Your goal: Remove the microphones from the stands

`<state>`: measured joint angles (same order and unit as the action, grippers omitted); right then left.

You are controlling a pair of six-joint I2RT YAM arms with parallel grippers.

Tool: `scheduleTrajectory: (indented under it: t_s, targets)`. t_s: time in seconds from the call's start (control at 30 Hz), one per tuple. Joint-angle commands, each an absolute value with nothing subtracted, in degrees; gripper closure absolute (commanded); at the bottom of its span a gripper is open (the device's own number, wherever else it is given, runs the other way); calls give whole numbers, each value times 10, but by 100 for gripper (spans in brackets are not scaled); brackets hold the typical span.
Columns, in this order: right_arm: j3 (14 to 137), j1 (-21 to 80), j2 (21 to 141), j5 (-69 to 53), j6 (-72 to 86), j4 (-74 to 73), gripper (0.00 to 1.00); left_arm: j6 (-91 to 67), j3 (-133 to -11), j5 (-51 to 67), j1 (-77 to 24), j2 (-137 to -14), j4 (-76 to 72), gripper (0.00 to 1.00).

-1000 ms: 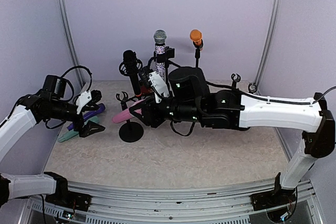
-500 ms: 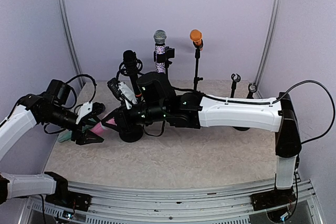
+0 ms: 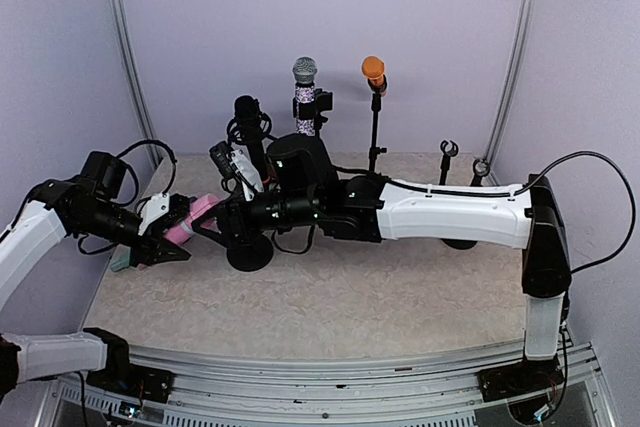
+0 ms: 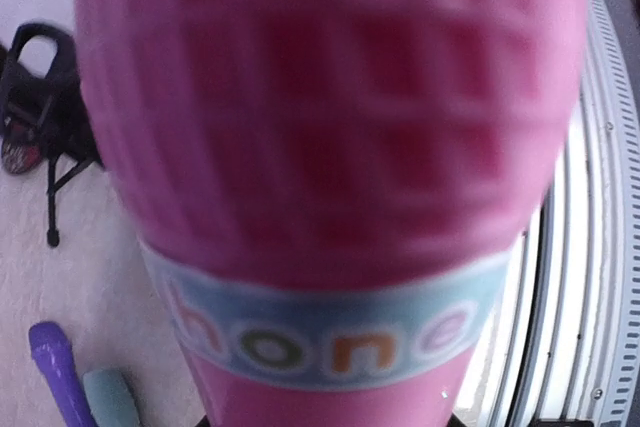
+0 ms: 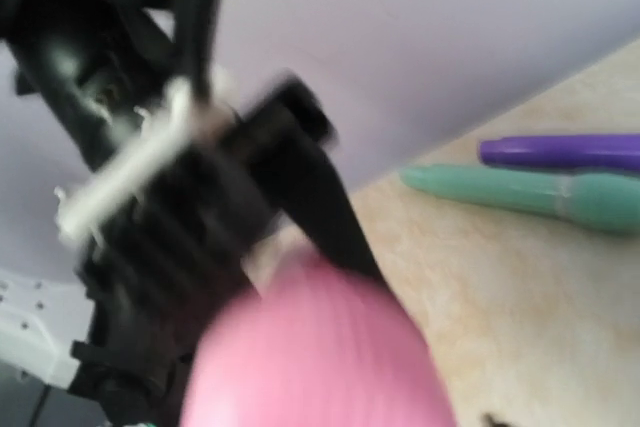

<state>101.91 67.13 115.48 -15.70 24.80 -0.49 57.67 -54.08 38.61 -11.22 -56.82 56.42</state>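
The pink microphone (image 3: 190, 218) hangs in the air at the left of the table, well off its black round-based stand (image 3: 250, 255). My left gripper (image 3: 168, 234) is shut on it from the left. In the left wrist view the pink microphone (image 4: 330, 147) fills the frame, grille up, with a blue lettered band below. My right gripper (image 3: 216, 224) sits at the microphone's right end; its fingers are dark and their gap does not show. The right wrist view shows the blurred pink microphone (image 5: 315, 347) low in frame, with the left gripper's black fingers (image 5: 215, 207) on it.
A purple microphone (image 5: 560, 150) and a teal microphone (image 5: 540, 197) lie on the table under the left gripper. At the back stand a black microphone (image 3: 247, 109), a silver one (image 3: 305, 70) and an orange one (image 3: 373, 69). Two empty clips (image 3: 449, 149) stand at the right.
My right arm carried the pink microphone leftwards from above the stand to the left gripper. The left gripper, open a second ago, has closed on it.
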Motion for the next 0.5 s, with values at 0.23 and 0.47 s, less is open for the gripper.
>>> scheduleTrajectory:
  t_s: [0.23,0.47]
  targets:
    - [964,617,1076,-94,245,-10,6,622,-378,173,-2,-538,423,82]
    - [1058,607,1144,-13,189,-93,3,677,-270,71,60,-548,306,81]
